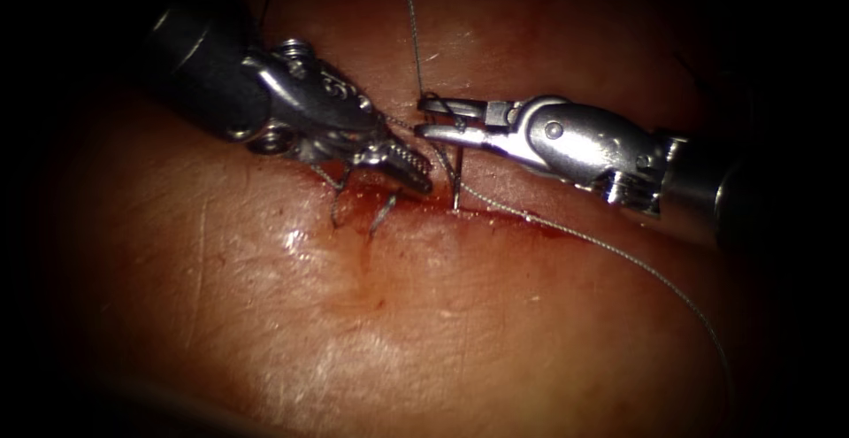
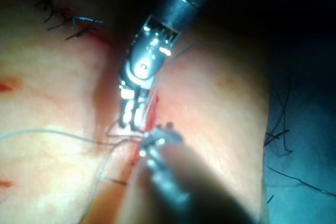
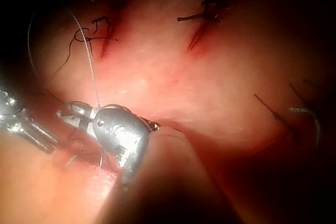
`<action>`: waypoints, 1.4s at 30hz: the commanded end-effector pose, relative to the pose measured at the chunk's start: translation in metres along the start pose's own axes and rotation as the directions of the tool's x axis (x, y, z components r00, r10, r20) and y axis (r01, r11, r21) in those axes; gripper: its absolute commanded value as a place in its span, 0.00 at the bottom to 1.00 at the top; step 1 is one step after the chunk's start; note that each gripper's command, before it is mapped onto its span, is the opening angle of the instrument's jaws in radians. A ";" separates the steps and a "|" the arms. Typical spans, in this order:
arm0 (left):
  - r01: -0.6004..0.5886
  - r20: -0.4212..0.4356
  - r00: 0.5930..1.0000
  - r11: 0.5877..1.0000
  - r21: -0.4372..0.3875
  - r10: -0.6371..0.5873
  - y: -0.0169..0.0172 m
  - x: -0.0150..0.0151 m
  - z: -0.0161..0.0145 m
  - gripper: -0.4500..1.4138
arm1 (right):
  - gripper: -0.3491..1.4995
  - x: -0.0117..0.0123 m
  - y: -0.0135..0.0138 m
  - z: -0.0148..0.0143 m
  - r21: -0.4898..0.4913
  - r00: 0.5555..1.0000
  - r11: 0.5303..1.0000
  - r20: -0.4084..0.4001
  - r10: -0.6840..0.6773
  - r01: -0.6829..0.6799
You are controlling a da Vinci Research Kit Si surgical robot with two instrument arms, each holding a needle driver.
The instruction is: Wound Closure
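Observation:
The tissue (image 1: pixel 371 314) has a cut (image 1: pixel 495 212) wet with red fluid, crossed by dark stitches (image 1: pixel 380 212). My left tool (image 1: pixel 411 171) comes in from the upper left and points down at the cut. Its jaws hold no thread; the strands meet at my right tool's tip. My right tool (image 1: pixel 427 116) hovers just above the cut with its jaws slightly apart. One strand of the thread (image 1: pixel 412 31) drops from above onto these jaws (image 3: pixel 71 111) and winds round them. Another strand (image 1: pixel 619 252) leaves the cut toward the lower right. A cut bit of pale thread lies loose on the tissue, held by neither tool.
Finished stitches with dark cut ends (image 3: pixel 205 14) sit on other cuts in the tissue (image 2: pixel 63 19). Loose dark thread ends (image 2: pixel 278 135) lie beside the tissue's edge. The long strand trails off over the tissue's right side (image 1: pixel 707 332).

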 end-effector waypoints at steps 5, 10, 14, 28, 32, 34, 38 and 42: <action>-0.016 -0.068 0.998 1.000 0.016 0.017 0.0045 -0.0024 0.0028 0.28 | 0.00 -0.0004 -0.0001 0.0009 -0.009 1.000 1.000 -0.004 0.002 -0.002; -0.010 -0.117 0.993 1.000 0.022 0.013 0.0047 -0.0048 0.0062 0.22 | 0.00 -0.0003 -0.0001 0.0009 -0.016 1.000 1.000 -0.003 0.002 -0.002; -0.025 -0.124 0.992 1.000 0.017 0.027 0.0035 -0.0064 0.0092 0.21 | 0.00 -0.0003 -0.0002 0.0009 -0.018 1.000 1.000 -0.006 0.002 -0.002; 0.000 -0.117 0.993 1.000 0.007 0.000 0.0001 -0.0095 0.0137 0.20 | 0.00 0.0003 -0.0003 0.0009 -0.023 1.000 1.000 -0.010 0.006 -0.006; 0.006 -0.114 0.993 1.000 0.003 -0.005 -0.0004 -0.0100 0.0140 0.21 | 0.00 0.0003 -0.0003 0.0009 -0.029 1.000 1.000 -0.014 0.006 -0.006; 0.005 -0.114 0.993 1.000 0.002 -0.005 -0.0005 -0.0101 0.0139 0.21 | 0.00 0.0003 -0.0003 0.0010 -0.031 1.000 0.999 -0.016 0.006 -0.006; 0.000 -0.113 0.994 1.000 0.002 0.001 -0.0010 -0.0105 0.0139 0.20 | 0.00 0.0005 -0.0001 0.0010 -0.033 1.000 0.999 -0.018 0.002 -0.002; 0.008 -0.111 0.994 1.000 0.005 -0.007 -0.0020 -0.0113 0.0144 0.19 | 0.00 0.0005 -0.0002 0.0010 -0.033 1.000 0.999 -0.020 0.019 -0.020</action>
